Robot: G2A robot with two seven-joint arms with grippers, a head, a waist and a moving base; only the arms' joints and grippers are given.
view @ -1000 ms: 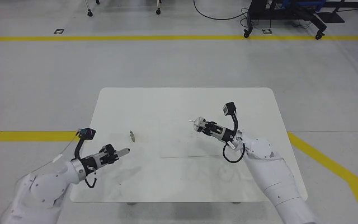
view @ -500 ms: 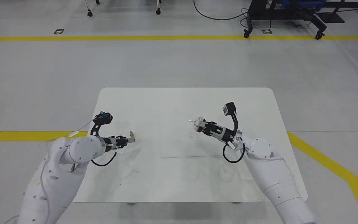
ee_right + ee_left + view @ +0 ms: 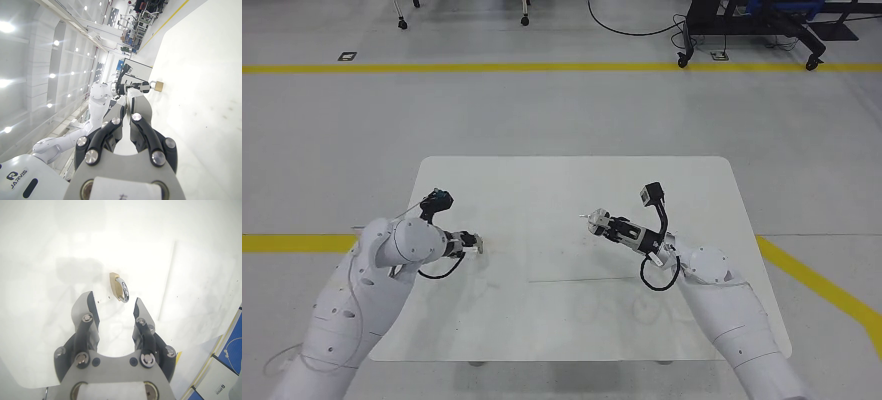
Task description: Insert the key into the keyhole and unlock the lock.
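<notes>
— Table [image 3: 642, 300] was white w/ the lock [image 3: 118, 289] near its left side; left gripper [image 3: 114, 298] had fingers spread just short of it, prob. to steady it.
— Right gripper [image 3: 129, 98] fingers clenched the key [image 3: 128, 108] over mid-table, ready I'd guess.

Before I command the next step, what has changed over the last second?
The left arm swung forward and inward, bringing the left gripper up to the padlock. It is open, its tips just short of the shackle, and has not taken hold of anything. The padlock has not moved. The right gripper stayed in place, shut on the key.
</notes>
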